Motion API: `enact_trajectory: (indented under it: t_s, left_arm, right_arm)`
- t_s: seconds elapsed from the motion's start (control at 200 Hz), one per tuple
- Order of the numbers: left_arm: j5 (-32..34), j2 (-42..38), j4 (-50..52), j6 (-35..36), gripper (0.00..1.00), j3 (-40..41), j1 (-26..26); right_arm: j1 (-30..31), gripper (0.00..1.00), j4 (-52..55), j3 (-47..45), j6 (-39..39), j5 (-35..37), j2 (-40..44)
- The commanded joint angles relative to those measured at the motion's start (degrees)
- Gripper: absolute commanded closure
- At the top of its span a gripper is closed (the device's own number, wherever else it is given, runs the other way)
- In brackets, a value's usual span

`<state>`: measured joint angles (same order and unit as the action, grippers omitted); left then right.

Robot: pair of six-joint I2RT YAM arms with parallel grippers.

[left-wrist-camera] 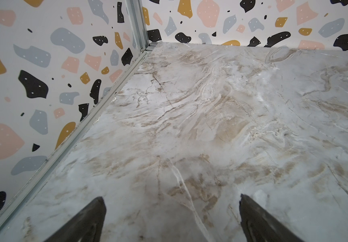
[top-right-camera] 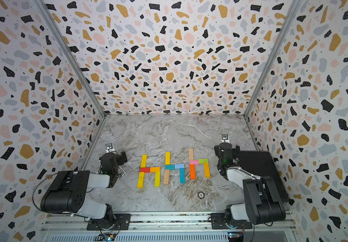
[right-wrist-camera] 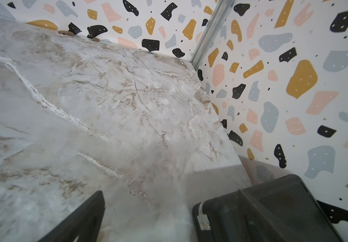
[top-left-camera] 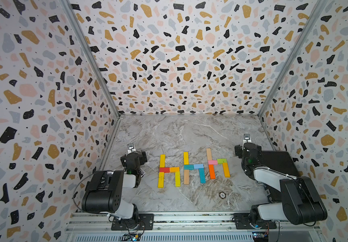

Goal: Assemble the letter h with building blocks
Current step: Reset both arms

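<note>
Flat coloured wooden building blocks (top-left-camera: 198, 166) lie near the middle of the grey marble-patterned table (top-left-camera: 179, 134), laid as three h shapes in a row. At the table's sides, the left hand (left-wrist-camera: 171, 199) and right hand (right-wrist-camera: 171, 192) gape wide, holding nothing.

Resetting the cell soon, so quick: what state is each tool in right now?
Left tool: open, holding nothing.
Right tool: open, holding nothing.
</note>
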<state>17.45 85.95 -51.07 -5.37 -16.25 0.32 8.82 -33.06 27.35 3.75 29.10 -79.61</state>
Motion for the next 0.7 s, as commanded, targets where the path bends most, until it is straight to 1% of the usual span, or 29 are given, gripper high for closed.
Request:
enact_trajectory:
  t_s: [0.0,0.02,0.06,0.1,0.15,0.195,0.245,0.295,0.35,0.38,0.405,0.425,0.446,0.471,0.491,0.541,0.561,0.601,0.656,0.696]
  left_arm:
    - [0.14,-0.22,-1.65,-0.51,0.01,-0.54,0.30]
    - [0.19,-0.25,-1.60,-0.49,0.01,-0.54,0.38]
    - [0.13,-0.19,-1.66,-0.52,0.01,-0.54,0.30]
    - [0.13,-0.20,-1.67,-0.49,0.01,-0.54,0.30]
    - [0.21,-0.21,-1.67,-0.52,0.01,-0.54,0.31]
    - [0.25,-0.23,-1.67,-0.47,0.01,-0.54,0.37]
    - [0.19,-0.32,-1.67,-0.52,0.01,-0.47,0.32]
    - [0.19,-0.20,-1.67,-0.52,0.01,-0.54,0.33]
    - [0.21,-0.35,-1.67,-0.52,0.01,-0.53,0.34]
    - [0.22,-0.27,-1.67,-0.52,0.01,-0.54,0.30]
    - [0.21,-0.29,-1.68,-0.52,0.01,-0.46,0.31]
    - [0.26,-0.30,-1.67,-0.49,0.01,-0.53,0.30]
    - [0.22,-0.25,-1.67,-0.52,0.01,-0.54,0.33]
    - [0.22,-0.28,-1.73,-0.52,0.01,-0.54,0.34]
    - [0.21,-0.34,-1.67,-0.48,0.01,-0.46,0.31]
    - [0.21,-0.30,-1.67,-0.47,0.01,-0.54,0.35]
    - [0.17,-0.34,-1.67,-0.49,0.01,-0.49,0.36]
    - [0.20,-0.35,-1.67,-0.48,0.01,-0.54,0.30]
    - [0.17,-0.28,-1.67,-0.51,0.01,-0.54,0.31]
    - [0.21,-0.26,-1.67,-0.50,0.01,-0.54,0.33]
  right_arm:
    - [-1.28,0.01,-7.11,-2.89,-3.29,-3.28,-2.50]
    - [-1.65,0.01,-8.18,-3.03,-2.95,-5.39,-3.06]
    - [-1.89,0.01,-6.81,-2.19,-4.08,-4.19,-4.52]
    - [-2.18,0.01,-12.42,-3.35,-3.47,-4.17,-6.47]
    - [-3.08,0.01,-5.53,-1.57,-5.01,-5.90,-5.10]
    - [-3.92,0.01,-9.35,-2.40,-4.79,-7.42,-6.21]
    - [-4.30,0.01,-5.88,-1.78,-5.87,-7.78,-5.23]
    - [-4.91,0.01,-9.76,-2.98,-5.96,-8.64,-5.88]
    - [-6.13,0.01,-9.54,-4.09,-7.27,-10.49,-4.94]
    - [-7.08,0.01,-15.20,-7.09,-7.97,-12.55,-5.87]
    - [-7.11,0.01,-25.25,-9.72,-6.85,-11.93,-8.67]
    - [-7.00,0.01,-29.44,-11.19,-6.38,-11.64,-9.40]
    - [-6.91,0.01,-27.50,-11.56,-6.49,-11.97,-8.08]
    - [-6.88,0.01,-21.36,-10.43,-7.65,-11.99,-5.82]
    - [-6.86,0.01,-18.56,-9.43,-8.07,-11.42,-5.55]
    - [-6.70,0.01,-23.34,-8.69,-6.96,-10.30,-8.84]
    - [-6.54,0.01,-22.42,-8.60,-6.90,-9.98,-8.25]
    - [-6.53,0.01,-16.47,-7.66,-8.10,-10.04,-6.24]
    - [-6.53,0.01,-23.01,-8.82,-6.90,-9.91,-8.51]
    - [-6.52,0.01,-20.06,-8.26,-7.62,-9.94,-7.11]
